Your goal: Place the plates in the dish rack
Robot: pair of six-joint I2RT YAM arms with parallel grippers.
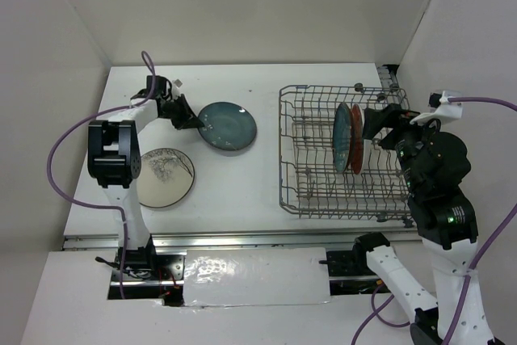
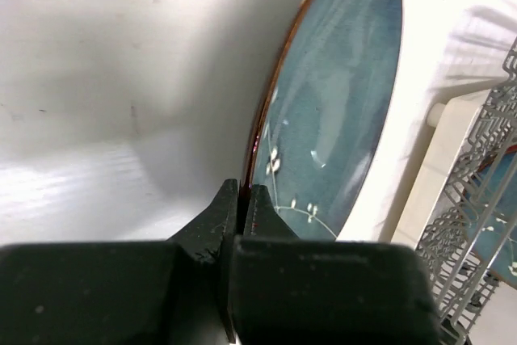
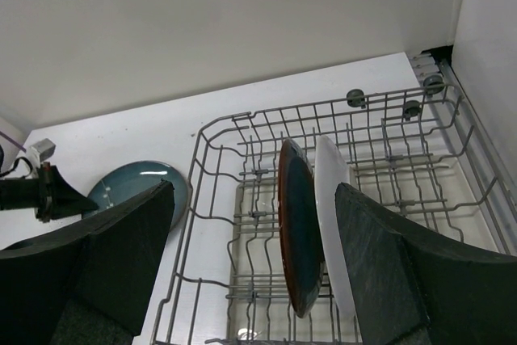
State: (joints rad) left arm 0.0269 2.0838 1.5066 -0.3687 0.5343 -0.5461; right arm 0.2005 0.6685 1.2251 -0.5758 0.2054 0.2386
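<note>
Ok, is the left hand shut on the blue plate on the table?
Shut. The left hand pinches the rim of the blue plate, fingers pressed together; the top view puts it at that plate's left edge.

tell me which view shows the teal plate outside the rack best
Top external: the whole teal plate shows, with the left end effector at its rim. Left wrist gives a close, cropped part, its rim pinched. Right wrist catches it small, partly behind the right end effector.

no legible text, labels, brands or numbers in any of the 3 views; marks on the plates are just decoration
</note>
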